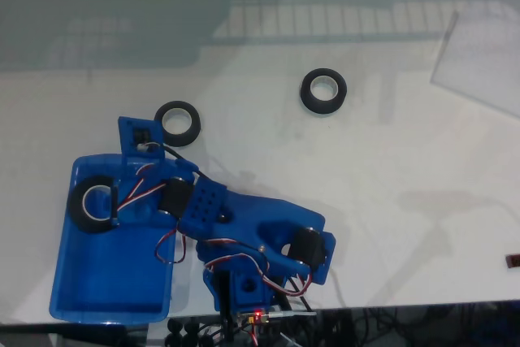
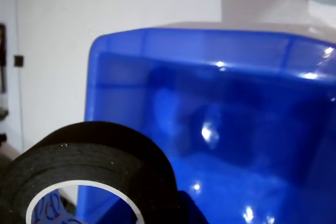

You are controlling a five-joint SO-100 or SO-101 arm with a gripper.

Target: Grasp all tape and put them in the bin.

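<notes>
Blue 3D-printed arm [image 1: 244, 225] reaches left across the table in the fixed view, gripper [image 1: 122, 201] over the upper-left end of the glossy blue rectangular plastic bin [image 1: 106, 282]. One black ring-shaped tape roll with a pale inner core [image 1: 96, 203] sits at the gripper tip, inside the bin's outline near the left wall. Wrist view shows that same roll [image 2: 94, 171] close to the lens, bottom left, with the bin's interior wall [image 2: 220, 103] behind it. The gripper is clamped on the roll, and the roll is hanging above the floor of the bin. Two more black rolls are out on the white table [image 1: 390, 201]: one [image 1: 178, 122] just beside the bin's top right corner and the wrist housing, the other [image 1: 322, 91] well apart, up and to the right. Risks as I judge them: if the roll is released this close to the left wall, it can land on edge and roll, or clip the rim and bounce out. If the arm lifts out sloppily, wires or fingers could snag the rim and drag the light bin. The near roll is close enough that a swing out could knock it away.
</notes>
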